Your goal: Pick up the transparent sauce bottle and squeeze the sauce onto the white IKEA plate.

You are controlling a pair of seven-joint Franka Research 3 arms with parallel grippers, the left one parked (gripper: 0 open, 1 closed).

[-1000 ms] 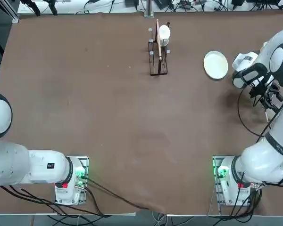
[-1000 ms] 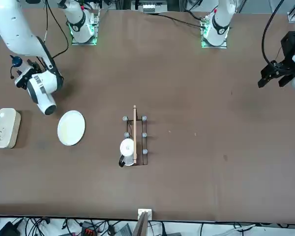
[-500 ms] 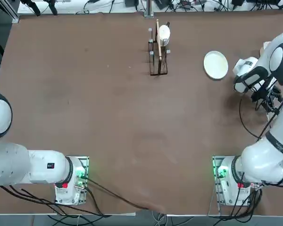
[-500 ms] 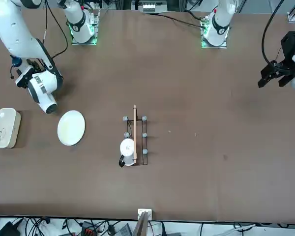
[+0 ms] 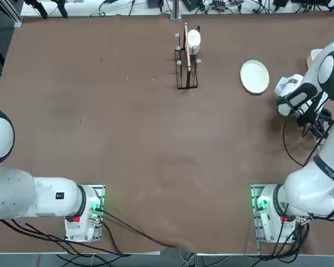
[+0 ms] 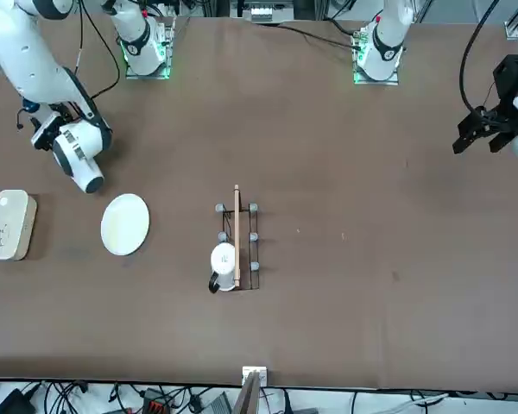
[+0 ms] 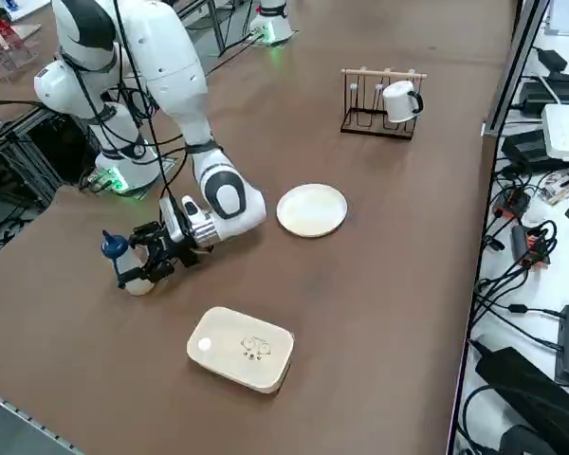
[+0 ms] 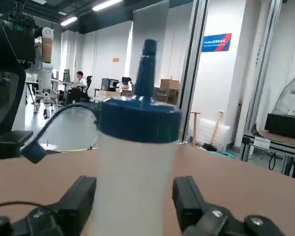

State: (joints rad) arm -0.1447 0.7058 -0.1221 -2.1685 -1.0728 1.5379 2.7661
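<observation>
Claw [image 8: 135, 206] now astride cloudy bottle [image 8: 132, 182].

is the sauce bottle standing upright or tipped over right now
Upright. In the right wrist view the transparent sauce bottle stands straight between the right gripper fingers, blue nozzle pointing up; the side view shows it standing on the table.

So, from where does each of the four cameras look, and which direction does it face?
Top: overhead, looking down; both arm bases at the near edge.
Front: across the table, facing the robot; white IKEA plate.
Right side: raised at the robot's right; right gripper around the transparent sauce bottle.
Right wrist: on the arm; its fingers flank the bottle.
Top and front share the mug rack.
</observation>
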